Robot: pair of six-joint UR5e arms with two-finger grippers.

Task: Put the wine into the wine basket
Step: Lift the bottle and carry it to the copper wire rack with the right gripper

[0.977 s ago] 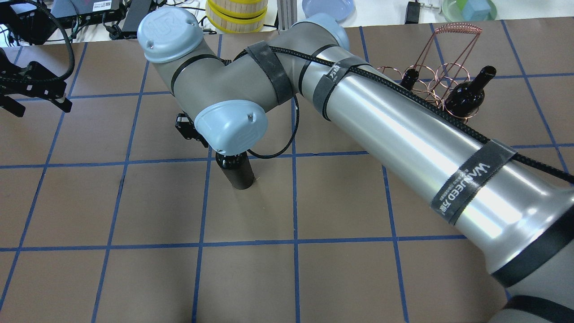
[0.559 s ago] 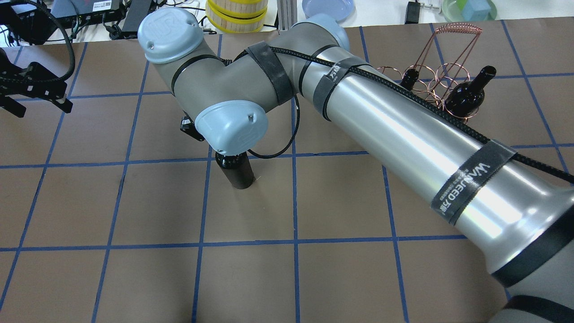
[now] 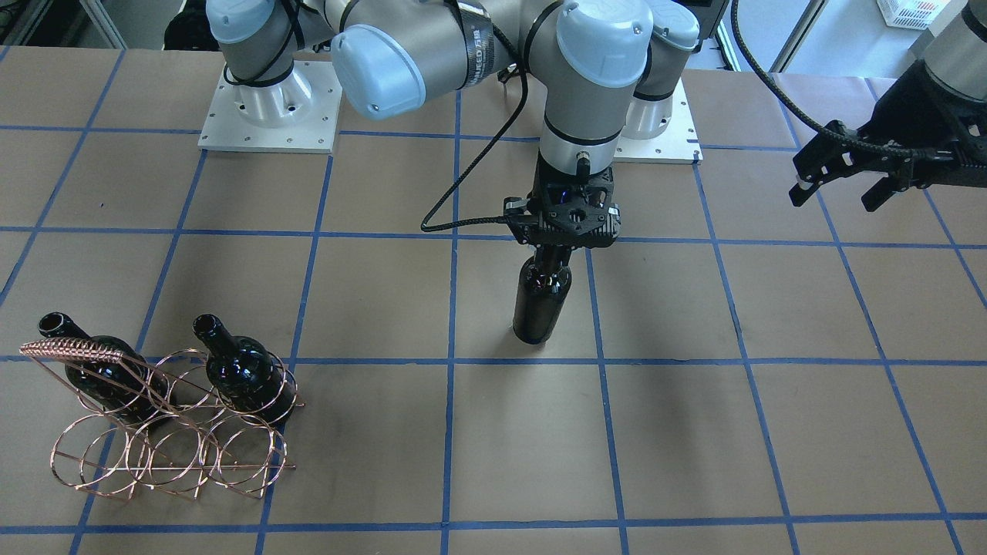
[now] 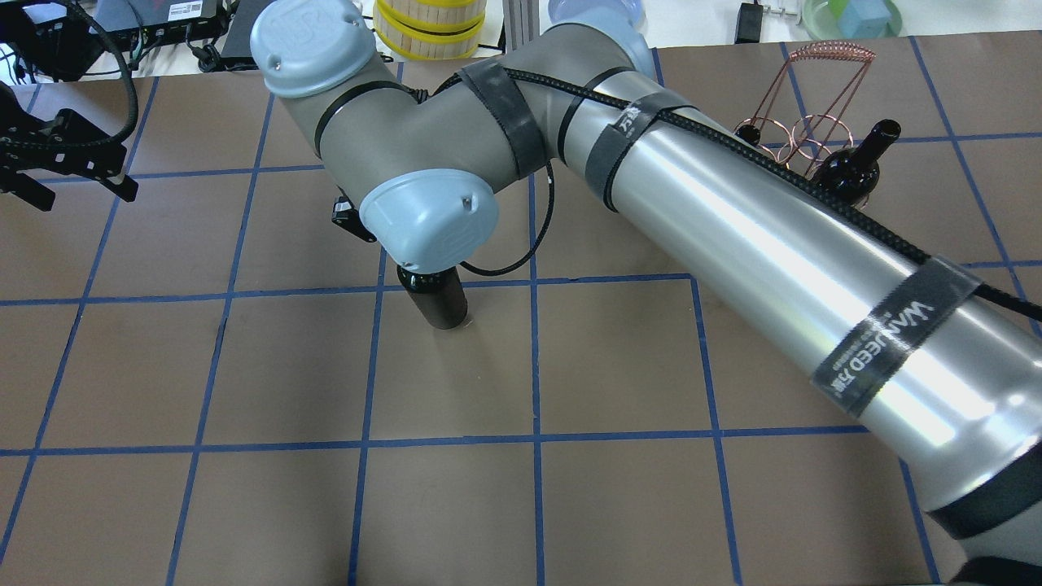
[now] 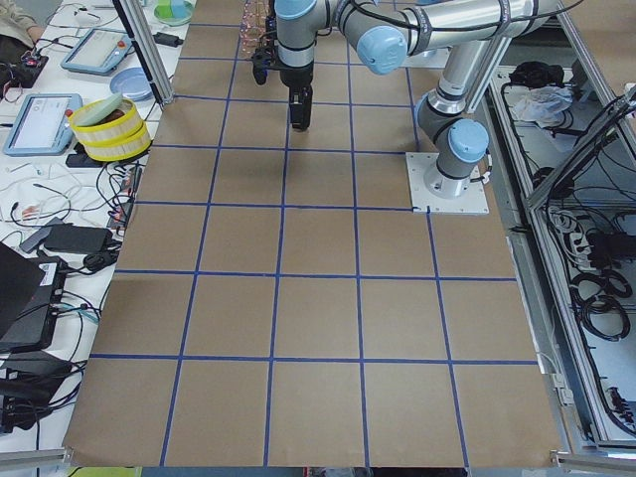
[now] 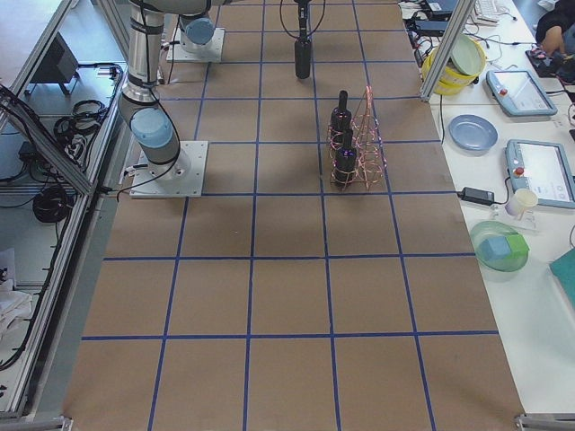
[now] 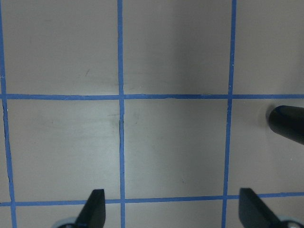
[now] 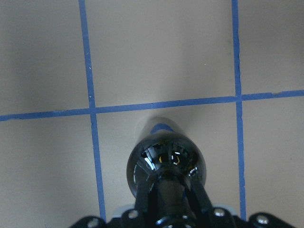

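Blue-gridded brown table (image 3: 694, 424), seemingly white benches (image 6: 548, 359)

Bright even light, soft shadows

A black strap (image 4: 891, 346) around my right forearm (image 4: 733, 236) reads "WANJEED" in white. The blue joint cap (image 4: 305, 45) on that arm bears an embossed "UR" mark. Lettering on the other straps is too small to read.

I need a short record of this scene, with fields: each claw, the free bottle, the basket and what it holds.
right claw: shut on the neck of the wine
wine: upright, well apart from the wine basket
left claw: open, empty, away from every bottle
wine basket: holds two other bottles, one and another, in the end rings of one row; the remaining rings are empty
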